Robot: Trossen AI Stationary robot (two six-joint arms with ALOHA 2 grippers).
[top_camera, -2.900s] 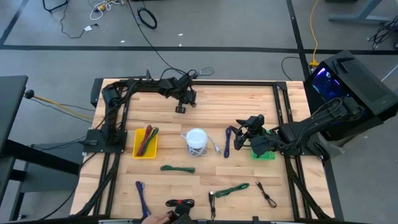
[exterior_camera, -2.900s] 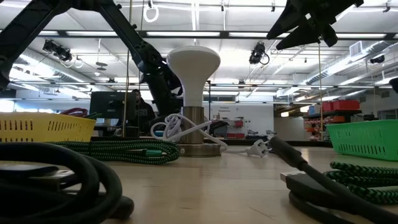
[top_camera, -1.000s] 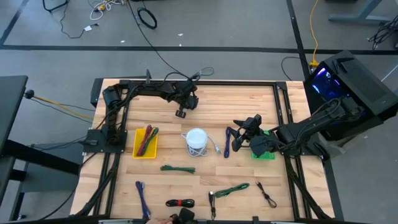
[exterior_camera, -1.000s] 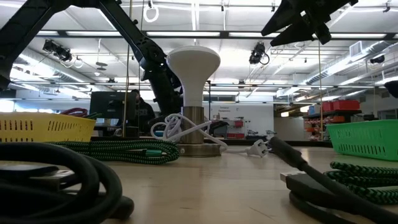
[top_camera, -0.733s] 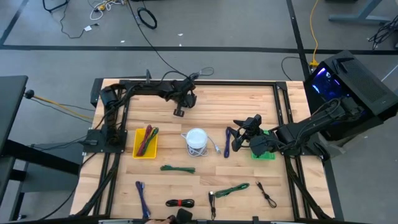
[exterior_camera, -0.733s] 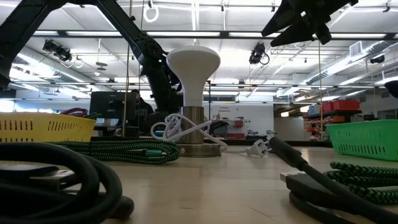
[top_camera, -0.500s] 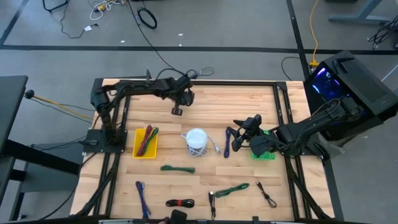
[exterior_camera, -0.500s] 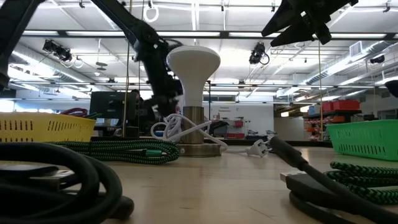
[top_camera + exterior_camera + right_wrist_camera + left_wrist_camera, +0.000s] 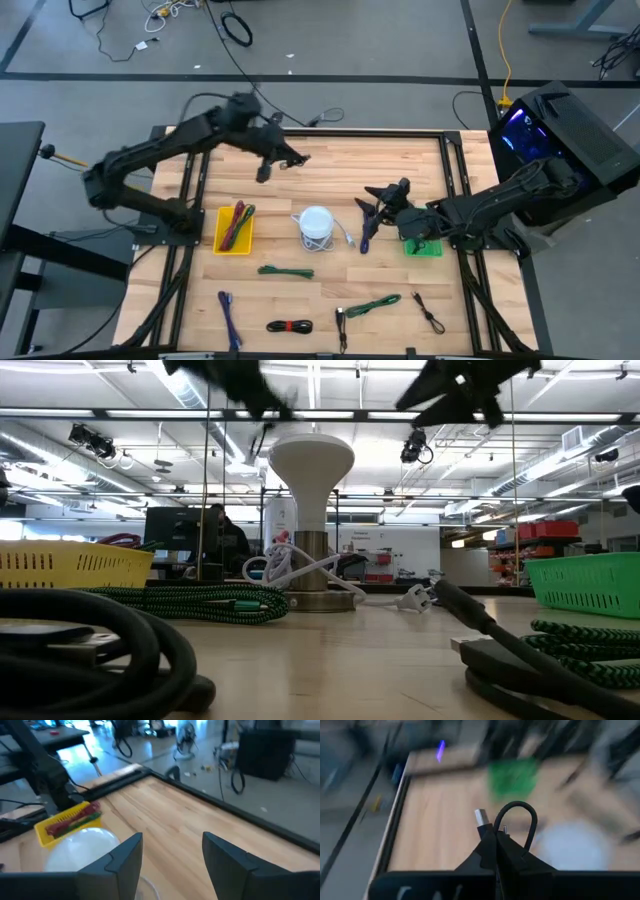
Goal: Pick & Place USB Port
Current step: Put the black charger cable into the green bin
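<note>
Your left gripper (image 9: 268, 165) hangs above the table (image 9: 330, 165) near its far edge, left of centre, jaws clamped tight on a looped black cable (image 9: 520, 822) whose silver USB plug (image 9: 481, 817) juts beside the fingers. Your right gripper (image 9: 372, 205) moves just right of the table's centre, jaws half open and empty, between the white lamp (image 9: 316, 224) and the green bin (image 9: 424, 246).

The left gripper (image 9: 496, 851), fingers pressed together, pinches a looped black cable (image 9: 520, 820) — its silver plug (image 9: 481, 816) pointing outward — above a blurred wooden table (image 9: 440, 825).
</note>
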